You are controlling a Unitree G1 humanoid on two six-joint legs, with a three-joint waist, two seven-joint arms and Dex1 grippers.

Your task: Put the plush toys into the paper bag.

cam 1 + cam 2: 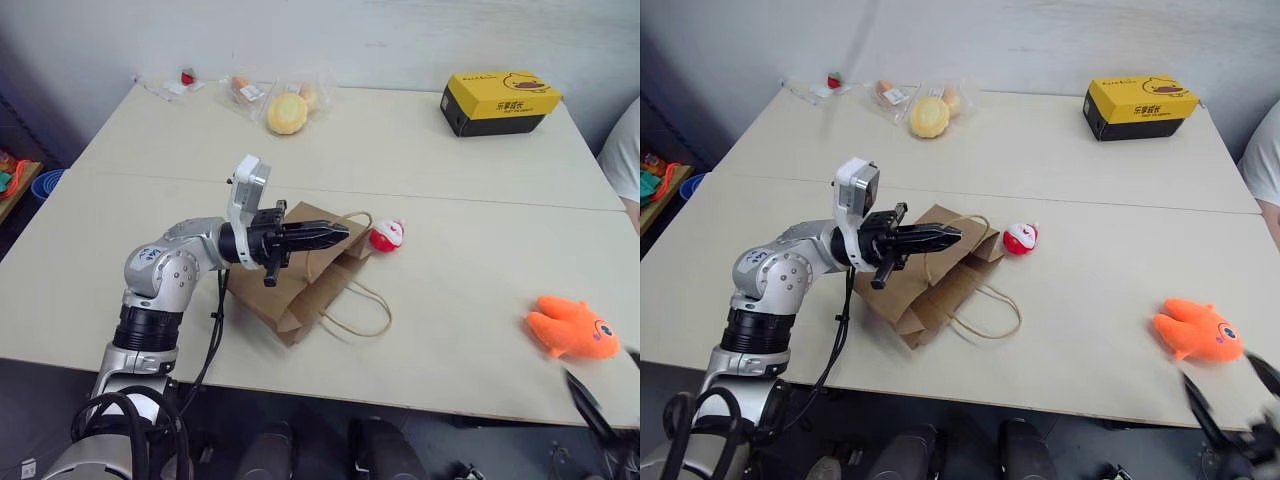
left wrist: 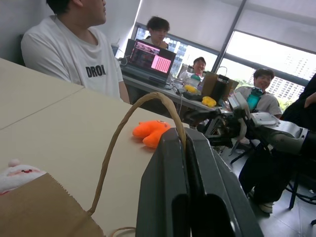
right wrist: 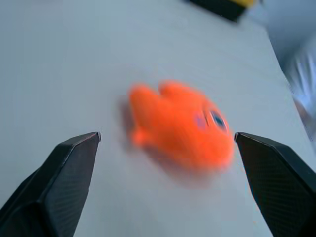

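The paper bag lies flat on the table, near the front edge, a bit left of centre. One tan cord handle makes a loop on the tabletop toward the front; the other handle is lifted up and pinched in the left gripper. The jaws are clenched on the cord — in the left wrist view the cord arcs up from the bag's edge and goes in btw. the two closed fingers. The gripper points about level, toward the robot's right, and hovers above the bag.

The small red-and-white plush toy sits on the table just beside the bag's mouth end, on its right side, not inside. It seems to touch the bag or nearly so; I cannot tell which.

The orange fish plush toy lies well apart, at the right front part of the table, dark eye up. The right gripper is released, its fingers wide apart, w/ the fish ahead of it on the table — not touching.

At the far side: a yellow-and-black box on the right, wrapped snack items on the left. Persons sit beyond the table in the left wrist view.
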